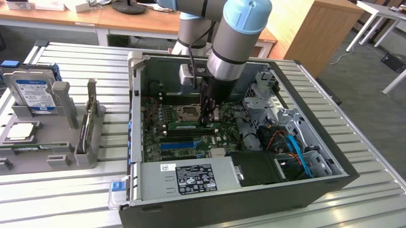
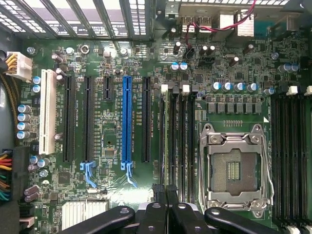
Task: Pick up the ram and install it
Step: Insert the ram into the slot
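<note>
In the exterior view, the ram (image 1: 190, 126), a thin green stick, stands on edge in a memory slot of the motherboard (image 1: 159, 142), beside the CPU socket (image 1: 189, 113). My gripper (image 1: 208, 114) reaches straight down into the open computer case, with its dark fingertips at the end of the ram toward the exterior view's right, touching it or just above it. The fingers (image 2: 157, 191) are shut together, with nothing visibly between them, over the row of black memory slots (image 2: 175, 136). In the wrist view the ram is edge-on and I cannot pick it out.
Around the gripper are the case walls, a silver power supply (image 1: 190, 178), a metal drive cage (image 1: 266, 97) and blue cables (image 1: 298, 152). Outside the case, toward the exterior view's left, a grey fixture (image 1: 60, 156) holds a hard drive (image 1: 32, 92), a chip (image 1: 19, 133) and upright boards.
</note>
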Controlling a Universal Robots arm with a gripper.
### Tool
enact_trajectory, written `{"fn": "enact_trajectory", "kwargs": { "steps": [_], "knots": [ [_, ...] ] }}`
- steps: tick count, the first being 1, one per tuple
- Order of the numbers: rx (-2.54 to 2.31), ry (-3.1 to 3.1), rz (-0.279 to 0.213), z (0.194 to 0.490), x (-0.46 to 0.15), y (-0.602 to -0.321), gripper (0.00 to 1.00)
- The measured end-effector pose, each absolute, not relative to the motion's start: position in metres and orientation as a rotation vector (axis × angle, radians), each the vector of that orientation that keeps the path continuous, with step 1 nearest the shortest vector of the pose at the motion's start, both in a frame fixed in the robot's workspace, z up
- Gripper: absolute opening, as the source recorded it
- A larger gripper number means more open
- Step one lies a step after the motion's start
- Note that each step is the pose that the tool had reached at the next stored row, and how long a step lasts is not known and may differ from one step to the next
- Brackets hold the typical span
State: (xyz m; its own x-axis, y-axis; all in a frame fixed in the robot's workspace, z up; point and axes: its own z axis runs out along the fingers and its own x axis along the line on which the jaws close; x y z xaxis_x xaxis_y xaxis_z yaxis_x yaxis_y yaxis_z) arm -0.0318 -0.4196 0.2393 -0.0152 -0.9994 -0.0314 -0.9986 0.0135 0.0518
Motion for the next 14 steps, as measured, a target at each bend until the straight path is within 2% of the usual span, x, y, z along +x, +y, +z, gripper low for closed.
{"fn": "enact_trajectory", "kwargs": {
  "steps": [14],
  "knots": [
    [2.21, -2.212, -0.091, 0.239, -0.0325, -0.4196, 0.12]
  ]
}}
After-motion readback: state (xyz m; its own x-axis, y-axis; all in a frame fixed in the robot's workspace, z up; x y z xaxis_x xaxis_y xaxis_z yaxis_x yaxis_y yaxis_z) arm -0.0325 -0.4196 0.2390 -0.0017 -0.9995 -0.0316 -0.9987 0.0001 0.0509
